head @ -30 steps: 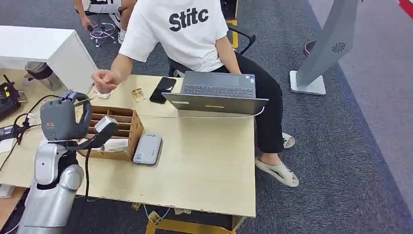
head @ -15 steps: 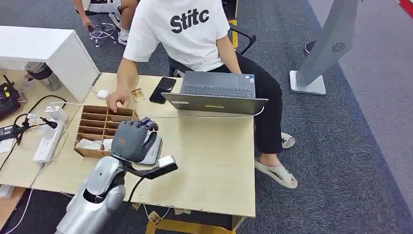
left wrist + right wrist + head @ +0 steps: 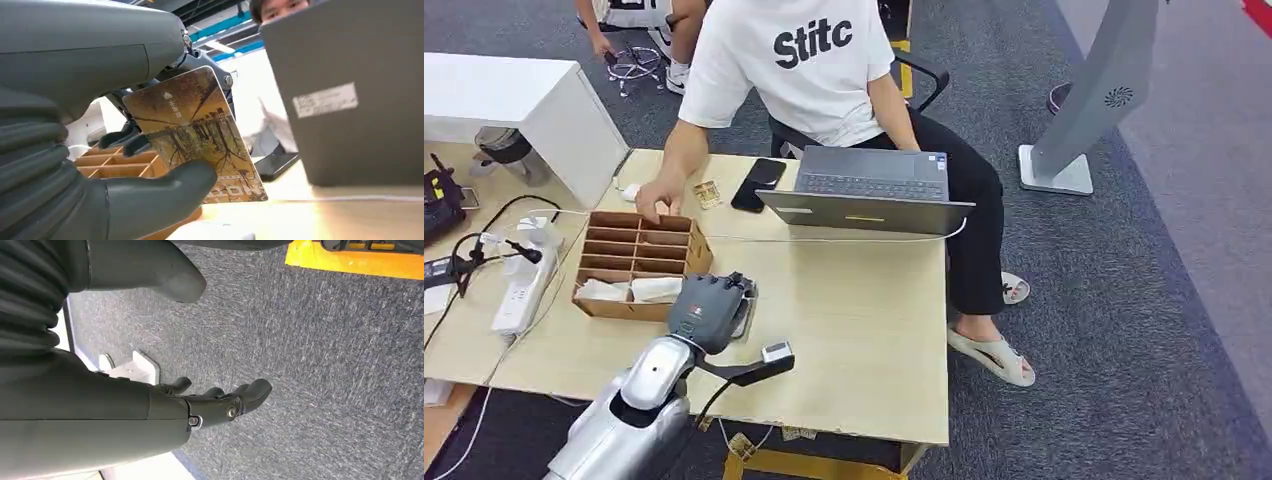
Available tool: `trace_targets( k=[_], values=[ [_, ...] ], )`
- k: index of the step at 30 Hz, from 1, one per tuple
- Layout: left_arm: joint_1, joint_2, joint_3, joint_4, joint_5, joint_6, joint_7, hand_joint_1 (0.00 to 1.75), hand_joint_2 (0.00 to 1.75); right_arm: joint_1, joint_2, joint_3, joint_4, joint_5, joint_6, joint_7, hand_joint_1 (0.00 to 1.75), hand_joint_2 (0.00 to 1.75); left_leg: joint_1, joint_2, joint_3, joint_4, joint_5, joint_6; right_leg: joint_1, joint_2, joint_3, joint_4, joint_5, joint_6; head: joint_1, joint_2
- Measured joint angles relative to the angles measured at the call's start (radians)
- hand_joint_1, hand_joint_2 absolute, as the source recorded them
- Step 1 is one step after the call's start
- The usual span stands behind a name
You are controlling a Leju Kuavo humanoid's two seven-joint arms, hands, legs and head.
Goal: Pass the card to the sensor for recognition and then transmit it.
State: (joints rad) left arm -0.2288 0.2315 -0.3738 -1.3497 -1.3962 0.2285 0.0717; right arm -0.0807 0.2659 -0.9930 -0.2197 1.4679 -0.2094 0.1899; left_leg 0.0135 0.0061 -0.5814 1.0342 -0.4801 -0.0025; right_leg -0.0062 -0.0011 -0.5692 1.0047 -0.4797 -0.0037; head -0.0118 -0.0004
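One card (image 3: 197, 137), printed in brown and gold with bare trees, is held upright in the left hand (image 3: 709, 308), pinched between the thick grey thumb (image 3: 165, 187) and the darker fingers (image 3: 125, 137) behind it. From the head view that hand hangs over the one white sensor (image 3: 742, 312), a flat box lying near the front edge of the desk (image 3: 864, 330), just beside the near right corner of the single wooden organiser tray (image 3: 636, 265). The hand covers most of the sensor; whether the card touches it cannot be told.

The tray, split into several slots, sits toward the left side of the desk with two pale wrapped bundles (image 3: 634, 290) in its nearest row. One person in a white T-shirt (image 3: 799, 60) sits at the far edge and rests a hand (image 3: 652, 198) on the tray's far rim. Beside that hand lie one small white object (image 3: 631, 190) and one small pale card-like item (image 3: 707, 192). One black phone (image 3: 758, 184) lies near the far edge, just beside the one grey laptop (image 3: 869, 190), whose lid is open. One white power strip (image 3: 519, 285) lies on the desk just left of the tray.

The right hand (image 3: 220, 402) hangs above grey carpet (image 3: 320, 365), holding nothing, its fingers loosely spread and slightly curled.
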Motion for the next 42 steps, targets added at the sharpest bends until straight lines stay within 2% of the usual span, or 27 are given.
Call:
trace_targets(
  k=[8, 13, 22, 29, 42],
  values=[
    [-0.002, 0.016, 0.000, 0.039, -0.005, -0.007, 0.017, 1.75, 1.75, 0.000, 0.000, 0.000, 0.000, 0.000, 0.000, 0.000, 0.00, 1.75, 0.000, 0.000, 0.000, 0.000, 0.000, 0.000, 0.000, 0.000, 0.000, 0.000, 0.000, 0.000, 0.000, 0.000],
    [-0.002, 0.025, 0.001, 0.061, -0.042, -0.011, 0.052, 1.75, 1.75, 0.000, 0.000, 0.000, 0.000, 0.000, 0.000, -0.002, 0.00, 1.75, 0.000, 0.000, 0.000, 0.000, 0.000, 0.000, 0.000, 0.000, 0.000, 0.000, 0.000, 0.000, 0.000, 0.000],
    [-0.002, 0.030, 0.045, 0.116, -0.029, -0.004, 0.053, 1.75, 1.75, 0.000, 0.000, 0.001, 0.000, 0.000, 0.000, -0.005, 0.00, 1.75, 0.000, 0.000, 0.000, 0.000, 0.000, 0.000, 0.000, 0.000, 0.000, 0.000, 0.000, 0.000, 0.000, 0.000],
    [0.016, 0.029, 0.083, 0.148, -0.030, 0.014, 0.053, 1.75, 1.75, 0.002, -0.004, 0.001, 0.000, 0.000, 0.010, -0.030, 0.00, 1.75, 0.000, 0.000, 0.000, 0.000, 0.000, 0.000, 0.000, 0.000, 0.000, 0.000, 0.000, 0.000, 0.000, 0.000],
    [0.023, 0.015, 0.115, 0.192, -0.031, 0.046, 0.052, 1.75, 1.75, 0.003, -0.005, 0.006, 0.000, 0.000, 0.011, -0.030, 0.00, 1.75, 0.000, 0.000, 0.001, 0.000, 0.000, 0.000, 0.000, 0.000, 0.001, 0.000, 0.000, 0.000, 0.000, 0.000]
  ],
)
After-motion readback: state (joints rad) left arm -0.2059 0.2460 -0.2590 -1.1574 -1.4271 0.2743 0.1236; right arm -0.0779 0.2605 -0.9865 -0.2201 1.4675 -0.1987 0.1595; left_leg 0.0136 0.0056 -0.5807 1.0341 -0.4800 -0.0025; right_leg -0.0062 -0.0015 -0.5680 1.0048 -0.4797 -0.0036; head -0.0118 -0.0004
